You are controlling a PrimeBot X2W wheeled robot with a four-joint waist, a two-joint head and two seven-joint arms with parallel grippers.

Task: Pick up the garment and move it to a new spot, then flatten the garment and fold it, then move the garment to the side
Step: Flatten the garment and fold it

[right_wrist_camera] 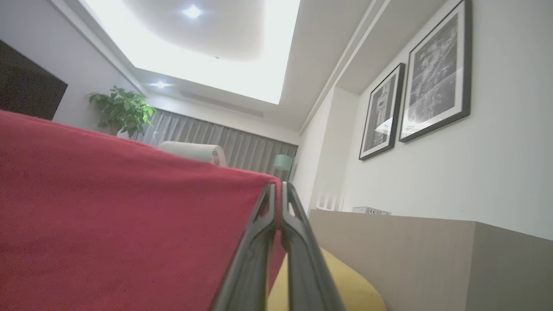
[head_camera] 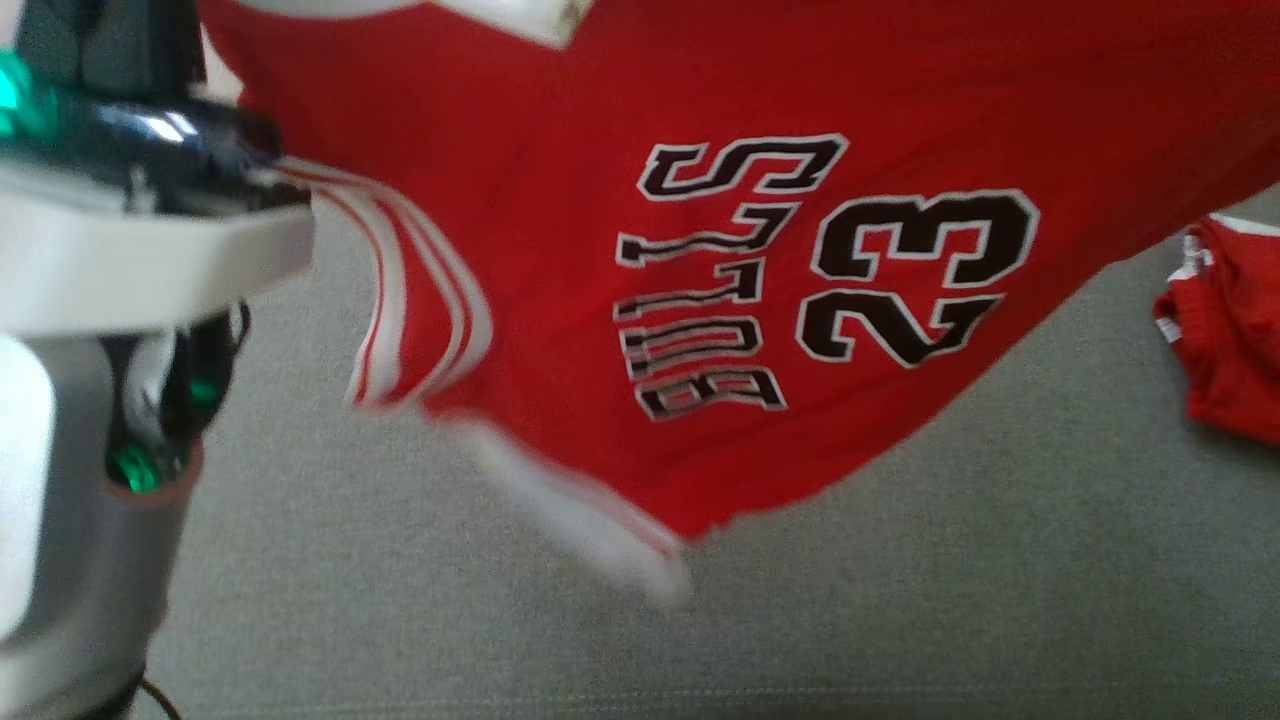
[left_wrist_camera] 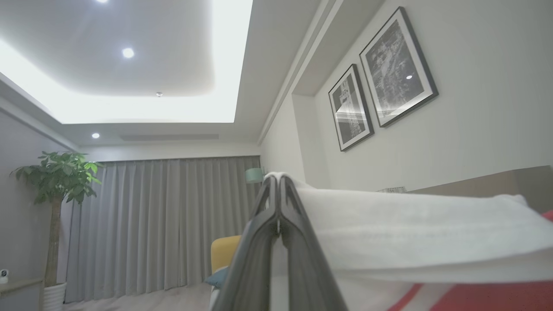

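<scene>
Left wrist view: left gripper (left_wrist_camera: 278, 183) has its jaws pressed together, pinching the white trim of the garment (left_wrist_camera: 410, 233), a red jersey. The trim drapes off to the right of the fingers, with red fabric showing at the lower right corner.

Right wrist view: right gripper (right_wrist_camera: 278, 190) is also clamped tight, biting the top edge of the red cloth, which spreads out to the left of the fingers. A yellow seat (right_wrist_camera: 345, 285) sits below and a wooden panel (right_wrist_camera: 410, 250) to the right.

Head view: the jersey hangs spread out in the air over a grey surface (head_camera: 900, 600), printed side toward the camera, black "BULLS" and "23" turned sideways. The striped armhole edge dangles beside the pale robot arm (head_camera: 100, 250) at the left. The bottom corner is blurred; can't tell if it touches the grey surface. A second red garment (head_camera: 1225, 320) lies crumpled on that surface at the right edge, apart from the held one.

Background in the wrist views: two framed pictures (left_wrist_camera: 382, 90) on the wall, grey curtains (left_wrist_camera: 173, 224), potted plant (left_wrist_camera: 56, 177).
</scene>
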